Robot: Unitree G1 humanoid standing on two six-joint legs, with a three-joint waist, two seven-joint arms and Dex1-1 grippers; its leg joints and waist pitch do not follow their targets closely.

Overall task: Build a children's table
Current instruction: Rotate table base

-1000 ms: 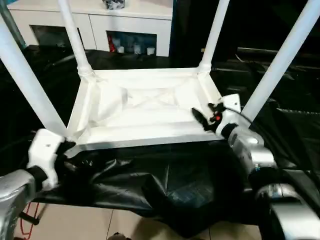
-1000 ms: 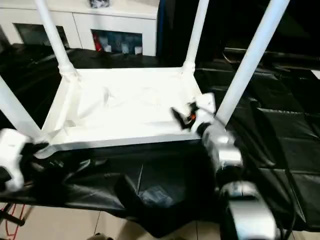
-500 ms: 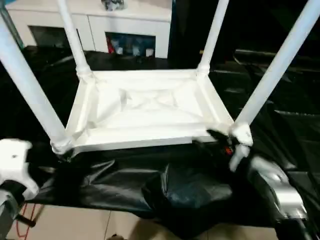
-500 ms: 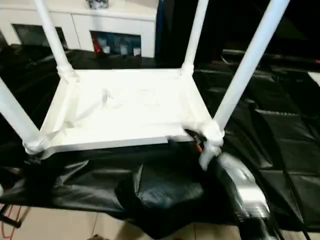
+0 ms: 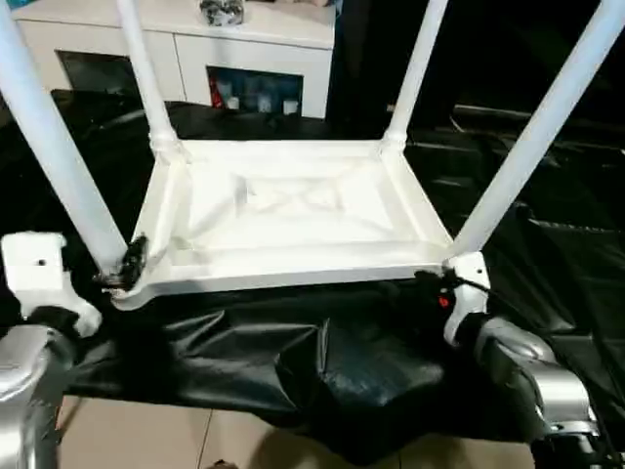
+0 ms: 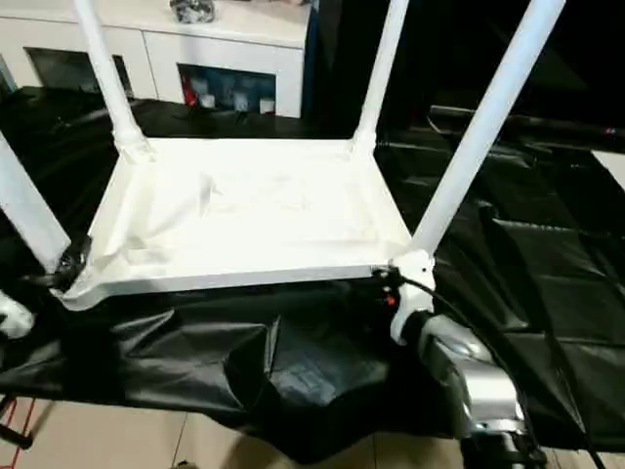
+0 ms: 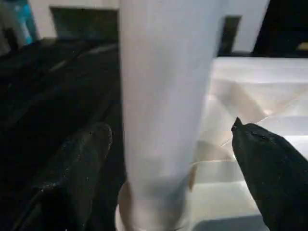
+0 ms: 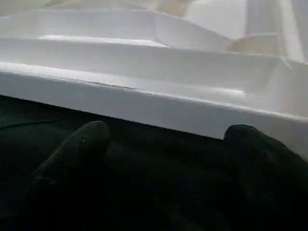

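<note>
The white tabletop (image 5: 293, 210) lies upside down on a black sheet, ribbed underside up. Four white legs stand in its corner sockets: near-left (image 5: 54, 156), near-right (image 5: 532, 137), far-left (image 5: 142, 68), far-right (image 5: 415, 68). My left gripper (image 5: 127, 262) is at the base of the near-left leg. In the left wrist view that leg (image 7: 166, 96) stands between its open fingers (image 7: 86, 154) with gaps on both sides. My right gripper (image 5: 430, 283) is open just in front of the near-right corner, its fingers (image 8: 91, 142) below the tabletop's near rim (image 8: 144, 103).
The black sheet (image 5: 322, 362) hangs crumpled over the front edge, with tiled floor (image 5: 146, 435) below. A white glass-door cabinet (image 5: 195, 49) stands behind the far legs. More black covering (image 5: 566, 254) stretches to the right.
My right gripper has drawn back from over the tabletop's right side to the near-right corner. My left gripper pulled away from the near-left corner, then came back around the leg's base.
</note>
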